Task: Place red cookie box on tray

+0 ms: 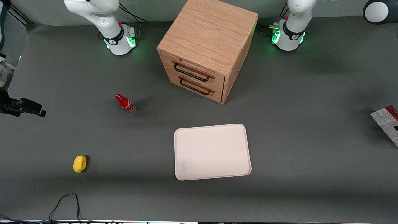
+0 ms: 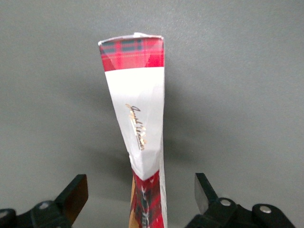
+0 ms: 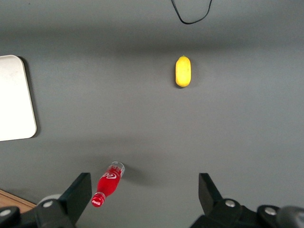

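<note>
Your end effector [image 2: 141,192] is spread wide, fingers clear of the carton on both sides, gripping nothing. Between them stands the thin red tartan cookie box with its white printed edge panel [image 2: 140,114], narrow side toward the wrist camera, its long axis running straight away from the fingers. In the front view that box [image 1: 387,122] sits at the working arm's end of the grey table [image 1: 311,124], partly cut off by the frame edge. The large cream-white rectangular tray with rounded corners [image 1: 212,151] lies well apart from it, near the middle of the table. You likely need to close across the thin faces first, then carry toward the tray.
</note>
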